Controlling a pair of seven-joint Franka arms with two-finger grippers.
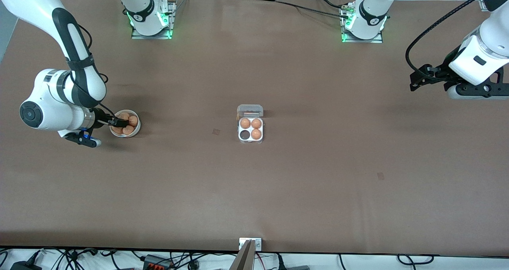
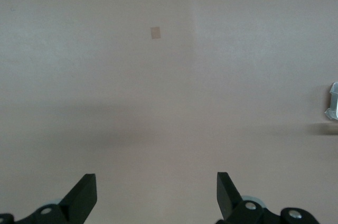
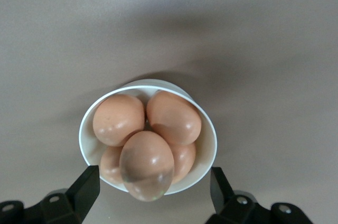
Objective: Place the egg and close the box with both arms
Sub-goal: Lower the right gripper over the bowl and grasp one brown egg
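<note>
Several orange-brown eggs fill a white bowl (image 1: 137, 131) toward the right arm's end of the table. My right gripper (image 1: 121, 123) hangs low over that bowl, open, its fingers (image 3: 90, 182) straddling the topmost egg (image 3: 147, 165) without touching it, outside the bowl's rim (image 3: 208, 129). The clear box (image 1: 251, 129) sits mid-table with its lid (image 1: 250, 111) tipped open. Three eggs fill its cells, and the empty cell (image 1: 243, 135) is nearer the camera, toward the right arm's end. My left gripper (image 1: 416, 80) waits in the air over the left arm's end, open (image 2: 157, 192) above bare table.
Two small tape patches (image 1: 216, 131) (image 1: 380, 175) mark the brown table. A metal bracket (image 1: 250, 244) sits at the table edge nearest the camera. The edge of the clear box shows at the rim of the left wrist view. Both arm bases stand along the top edge.
</note>
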